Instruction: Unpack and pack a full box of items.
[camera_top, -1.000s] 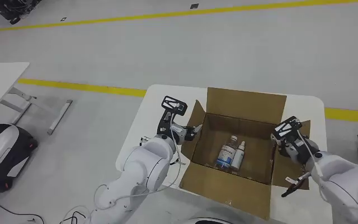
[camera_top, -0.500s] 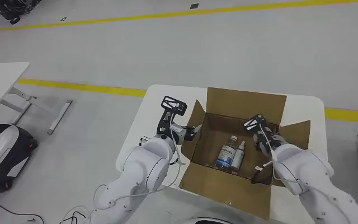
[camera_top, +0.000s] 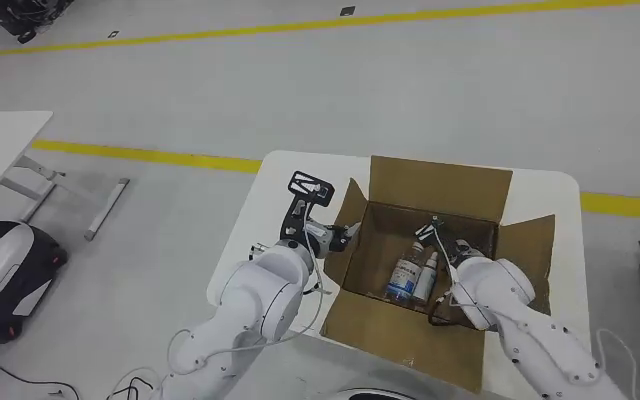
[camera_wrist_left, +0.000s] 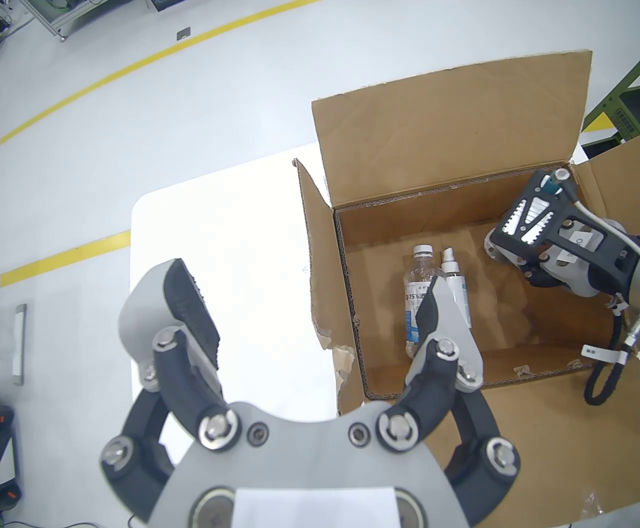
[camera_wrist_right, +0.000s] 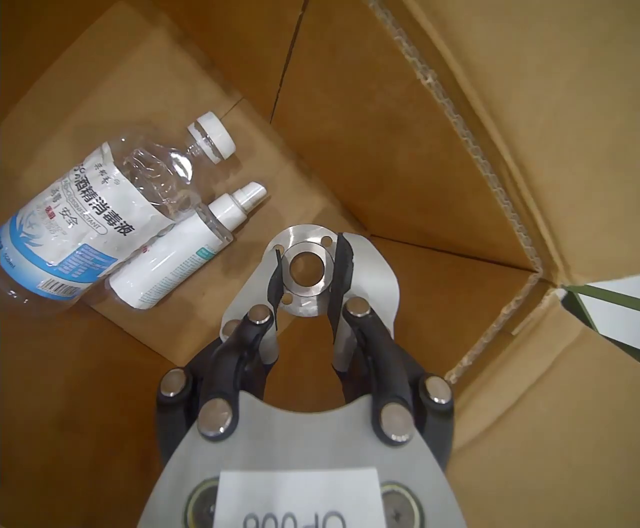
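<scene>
The box (camera_top: 440, 185) stands open on the white worktop (camera_top: 300, 190). Its far flap is upright and its side flaps are splayed outward.

Two items lie on their sides on the box floor, side by side and touching:
- The clear bottle (camera_top: 405, 275) has a white cap and a blue-and-white label.
- The slimmer white spray bottle (camera_top: 428, 278) lies on the side nearer the right arm.

Their long axes run parallel, from the near wall toward the far wall. Cap and nozzle both point at the far flap, away from the robot.

The right hand (camera_top: 440, 238) is down inside the box, just beside the spray bottle's nozzle end. In the right wrist view, this hand (camera_wrist_right: 310, 260) is narrowed onto a round metal flange (camera_wrist_right: 302, 239). Its pads (camera_wrist_right: 345, 260) press the rim from opposite sides. The flange's flat face and centre hole are turned toward the wrist camera. Whether it touches the cardboard floor, I cannot tell. The bottle (camera_wrist_right: 100, 210) and spray bottle (camera_wrist_right: 175, 255) lie just beyond it, apart from the fingers.

The left hand (camera_wrist_left: 305, 280) is spread wide and holds nothing. It hangs over the worktop (camera_wrist_left: 225, 225) and the box's (camera_wrist_left: 450, 125) left wall, whose top edge is torn. One finger partly covers the bottle (camera_wrist_left: 415, 285) beside the spray bottle (camera_wrist_left: 452, 280). The right hand (camera_wrist_left: 537, 215) shows farther off, inside the box.
</scene>
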